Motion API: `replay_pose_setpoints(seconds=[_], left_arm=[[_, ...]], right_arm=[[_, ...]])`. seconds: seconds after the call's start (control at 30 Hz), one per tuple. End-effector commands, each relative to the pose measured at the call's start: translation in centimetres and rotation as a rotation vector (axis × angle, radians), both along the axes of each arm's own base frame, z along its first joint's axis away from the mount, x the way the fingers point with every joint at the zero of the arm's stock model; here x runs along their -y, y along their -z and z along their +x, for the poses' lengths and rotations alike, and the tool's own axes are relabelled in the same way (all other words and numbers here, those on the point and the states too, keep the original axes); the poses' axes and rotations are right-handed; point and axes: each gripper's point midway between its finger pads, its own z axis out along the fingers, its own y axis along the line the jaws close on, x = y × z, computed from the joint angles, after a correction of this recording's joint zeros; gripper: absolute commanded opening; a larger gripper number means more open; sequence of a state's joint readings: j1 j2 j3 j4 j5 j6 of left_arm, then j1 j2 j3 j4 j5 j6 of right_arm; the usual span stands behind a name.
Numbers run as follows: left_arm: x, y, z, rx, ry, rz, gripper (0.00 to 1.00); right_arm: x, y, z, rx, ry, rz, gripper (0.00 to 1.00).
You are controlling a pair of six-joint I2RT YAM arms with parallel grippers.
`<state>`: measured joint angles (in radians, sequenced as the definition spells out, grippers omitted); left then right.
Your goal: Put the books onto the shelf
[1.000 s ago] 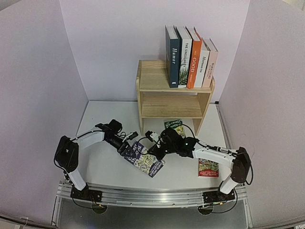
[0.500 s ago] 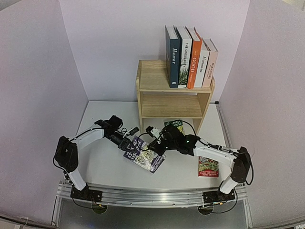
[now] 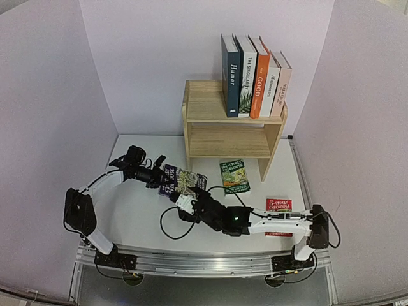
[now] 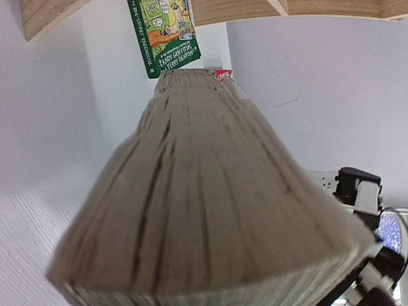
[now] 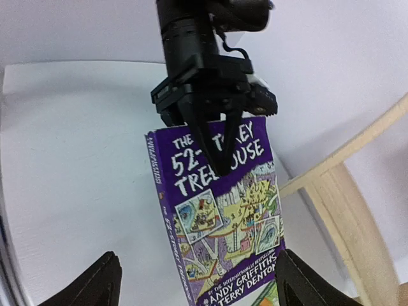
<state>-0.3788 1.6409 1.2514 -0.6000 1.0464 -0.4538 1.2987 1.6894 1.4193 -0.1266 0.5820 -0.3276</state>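
The purple "52-Storey Treehouse" paperback appears lifted off the white desk, left of the pale wooden two-tier shelf. The left claw grasps it by its top edge (one finger lies across the cover). The right claw gapes empty just beside it. We judge this the handover step. Next the right claw must grip the book and take it from the left. The green paperback and red paperback wait on the desk.
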Motion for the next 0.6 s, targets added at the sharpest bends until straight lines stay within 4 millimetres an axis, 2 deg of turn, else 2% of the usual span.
replay_pose_setpoints(seconds=[0.0,0.1,0.2,0.3,0.37,0.43,0.53,0.57], left_arm=[[0.1,-4.8,-0.1,0.011,-0.016,-0.142,0.00],[0.0,-5.3,0.0,0.017,-0.014,-0.163,0.00],[0.1,-5.2,-0.2,0.008,-0.012,-0.168,0.00],[0.1,-5.1,-0.2,0.004,-0.010,-0.178,0.00],[0.1,-5.0,-0.3,0.003,-0.011,-0.179,0.00],[0.1,-4.7,-0.3,-0.010,-0.012,-0.178,0.00],[0.1,-4.5,-0.3,-0.021,-0.009,-0.181,0.00],[0.2,-4.5,-0.3,-0.020,-0.007,-0.182,0.00]], right_arm=[[-2.8,-0.2,1.8,0.296,0.087,-0.124,0.82],[-4.3,0.9,2.8,0.396,0.124,-0.170,0.83],[-5.1,1.6,4.2,0.491,0.178,-0.215,0.79],[-4.8,1.5,6.5,0.575,0.293,-0.264,0.71],[-4.3,1.1,7.8,0.633,0.364,-0.295,0.61],[-4.0,0.7,8.7,0.688,0.420,-0.329,0.46],[-4.0,0.3,9.0,0.720,0.450,-0.343,0.07],[-3.9,0.2,9.0,0.720,0.453,-0.344,0.01]])
